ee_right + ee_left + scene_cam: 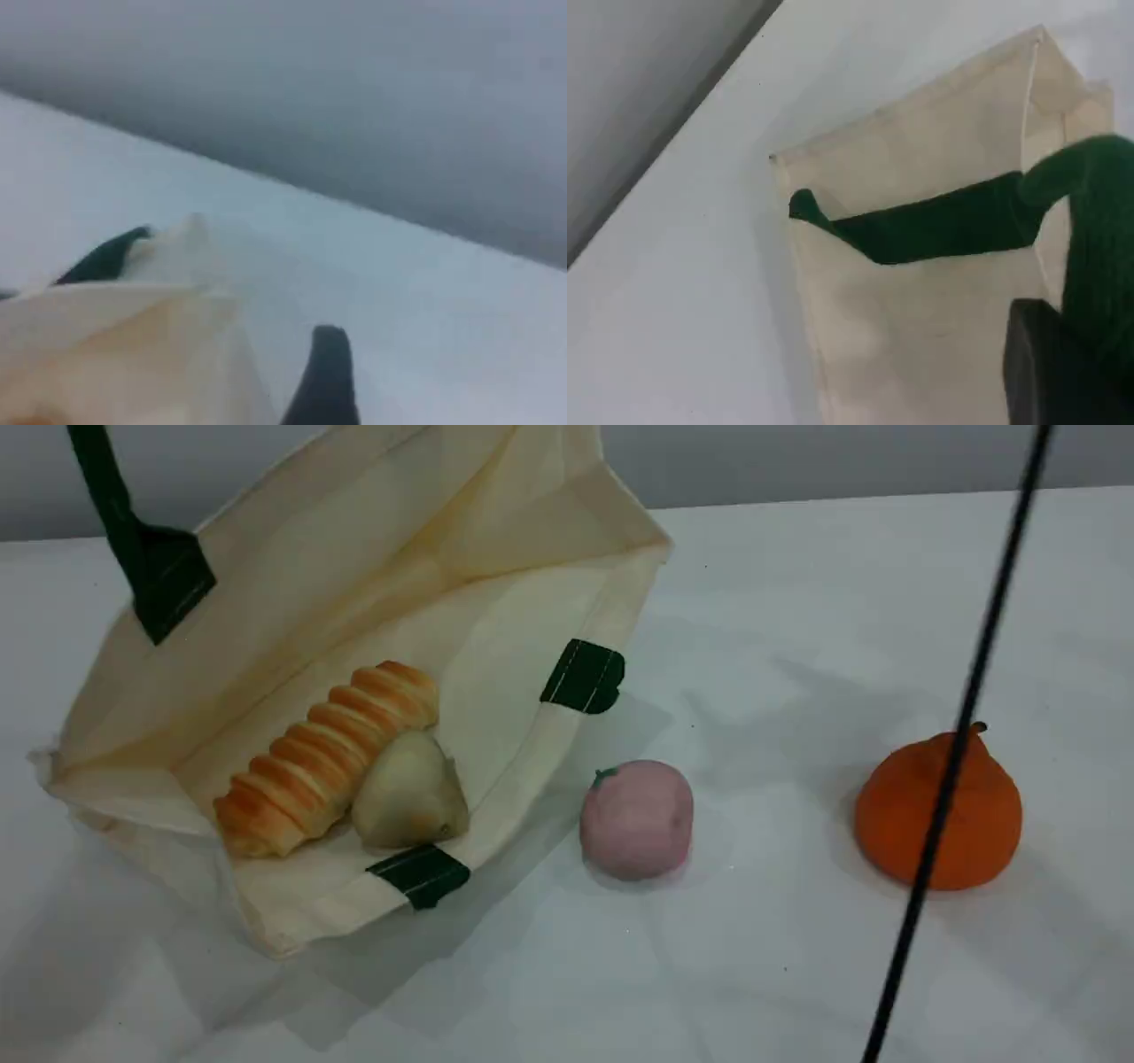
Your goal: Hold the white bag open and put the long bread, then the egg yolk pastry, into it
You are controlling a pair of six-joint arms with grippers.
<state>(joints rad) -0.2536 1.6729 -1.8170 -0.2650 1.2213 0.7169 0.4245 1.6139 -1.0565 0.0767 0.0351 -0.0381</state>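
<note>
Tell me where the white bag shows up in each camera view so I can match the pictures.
Scene view: the white bag fills the upper left, mouth open, long bread and egg yolk pastry inside.
Left wrist view: it runs from the centre to the right edge, seen from outside.
Right wrist view: only a cream corner at the bottom left.
Shared landmark: the bag's dark green strap handle, visible in all three views.
</note>
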